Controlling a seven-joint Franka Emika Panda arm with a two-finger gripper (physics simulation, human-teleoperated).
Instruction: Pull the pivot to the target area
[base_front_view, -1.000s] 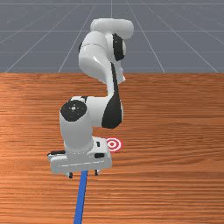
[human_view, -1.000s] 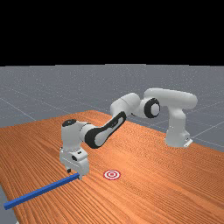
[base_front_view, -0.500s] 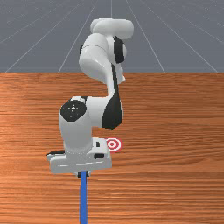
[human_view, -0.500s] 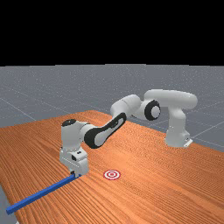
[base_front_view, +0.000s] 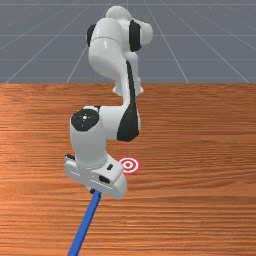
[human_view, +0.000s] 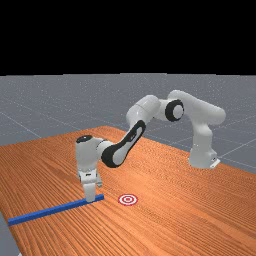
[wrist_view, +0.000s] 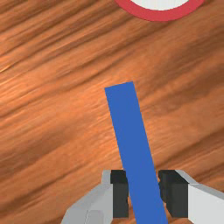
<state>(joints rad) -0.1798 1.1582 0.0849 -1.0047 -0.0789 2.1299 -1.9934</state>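
Observation:
In the front view my gripper (base_front_view: 95, 193) is low at the end of the blue bar (base_front_view: 82, 227) nearer the arm's base. The far view has the gripper (human_view: 90, 200) over the bar (human_view: 47, 212), whose tip pokes out past the fingers toward the target. Seen from the wrist, the gripper (wrist_view: 144, 192) is shut on the bar (wrist_view: 130, 127), a pad against each side, the bar slightly skewed between them. The red-and-white target (base_front_view: 130, 165) lies apart from the bar's tip, toward the front view's right and the arm's base.
The bar's long free part runs over the wood table (human_view: 200, 215) toward the table's edge at the far view's left. My forearm and elbow (base_front_view: 129, 120) stand above the table, between hand and base.
The fingers have closed on the bar. My hand has turned and shifted slightly toward the arm's base; the bar's tip is nearer the target and its free end has swung to the front view's left.

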